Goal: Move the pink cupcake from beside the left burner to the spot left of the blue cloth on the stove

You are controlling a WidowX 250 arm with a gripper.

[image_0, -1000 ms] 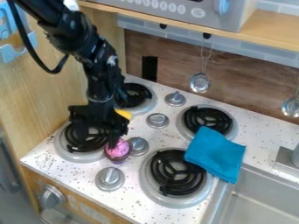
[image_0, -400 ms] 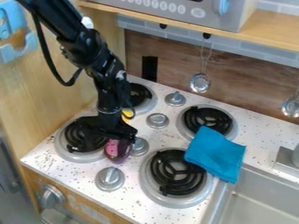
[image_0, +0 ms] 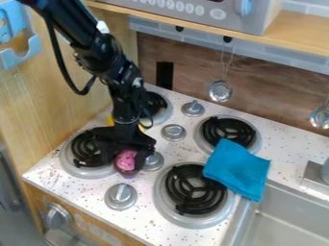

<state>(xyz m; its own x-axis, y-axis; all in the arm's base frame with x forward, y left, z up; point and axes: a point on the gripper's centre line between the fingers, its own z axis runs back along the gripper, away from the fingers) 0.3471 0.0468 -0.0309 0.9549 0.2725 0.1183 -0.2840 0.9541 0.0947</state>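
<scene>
At the near edge: a wooden front panel with a silver dial at its left; a metal sink lies at the right.
Worktop: white with dark specks, bearing four black coil burners in silvery pans, with grey knobs among them.
Blue cloth: folded, overlapping the near right burner and the sink's edge.
Cupcake: on the worktop, between the near left burner and a grey knob, under the pincer.
Pincer: pointing down at the cupcake; whether it is wide, narrow or closed on it, I cannot tell.
Back wall: brown wood-grain panel below grey tiles, two metal utensils hanging before it.
Shelf: pale wood, with a silvery appliance above.
Hidden: the cupcake's upper edge, parts of both left burners, and most of a yellow thing behind the arm.
Cut off: the sink, the right-hand utensil and a blue rack at the left.
Cupcake's look: small and rounded, with a pink top and a dark purplish base.
</scene>
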